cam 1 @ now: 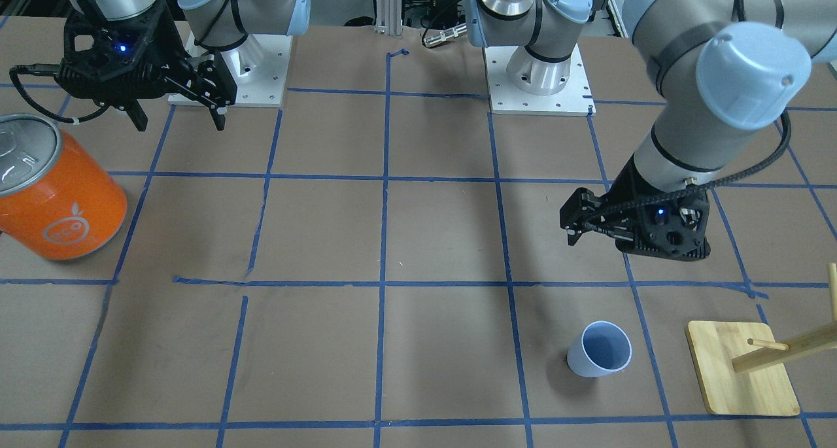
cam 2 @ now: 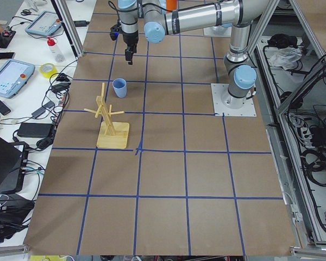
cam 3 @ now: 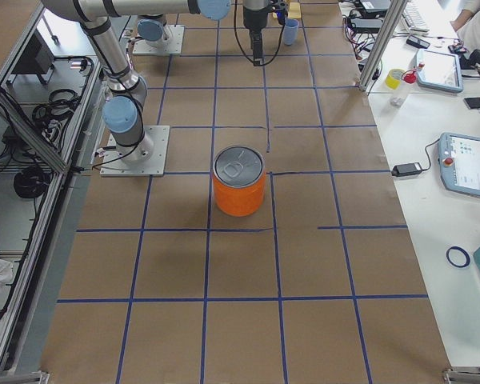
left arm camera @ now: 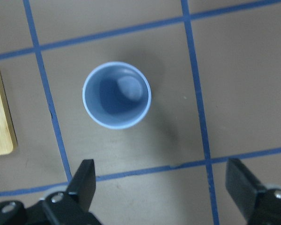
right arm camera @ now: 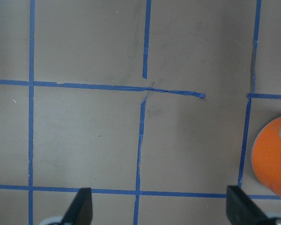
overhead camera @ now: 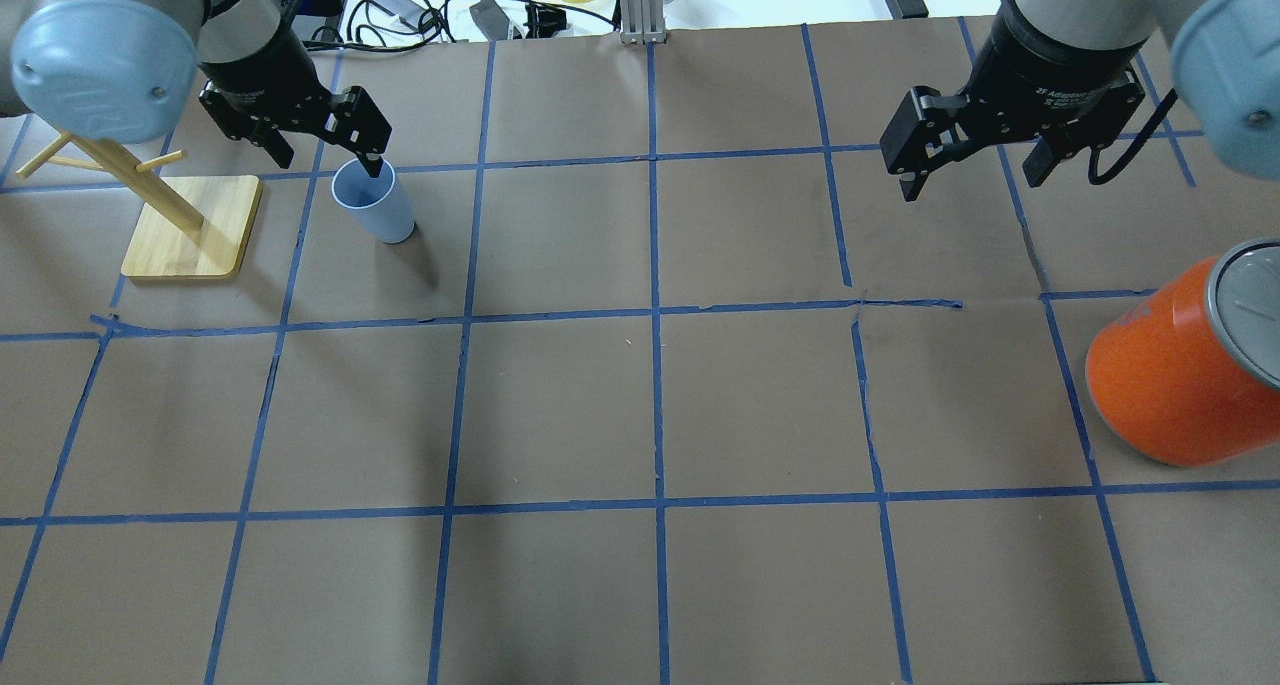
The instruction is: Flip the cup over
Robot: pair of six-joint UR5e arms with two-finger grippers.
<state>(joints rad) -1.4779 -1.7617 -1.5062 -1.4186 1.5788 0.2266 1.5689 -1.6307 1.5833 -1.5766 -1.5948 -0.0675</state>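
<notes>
L gripper [left arm camera: 160,166], jaws wide, up clear of upright cup [left arm camera: 117,101], rim up

Overhead: from behind the robot [cam 1: 536,62], facing forward and down. Front: opposite, steep, sharing the cup [cam 1: 599,348] and orange can [cam 1: 62,199]. Side views: far back at either table [cam 2: 168,179] end. Wrists: close, straight down; right probably clipping the can.

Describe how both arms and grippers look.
The left arm and right arm: silver-grey tubes, pale blue joint caps, black bands. The left gripper and right gripper: black, latticed mounts with a blue light, two fingers. A black braided cable loops along the left wrist.
</notes>
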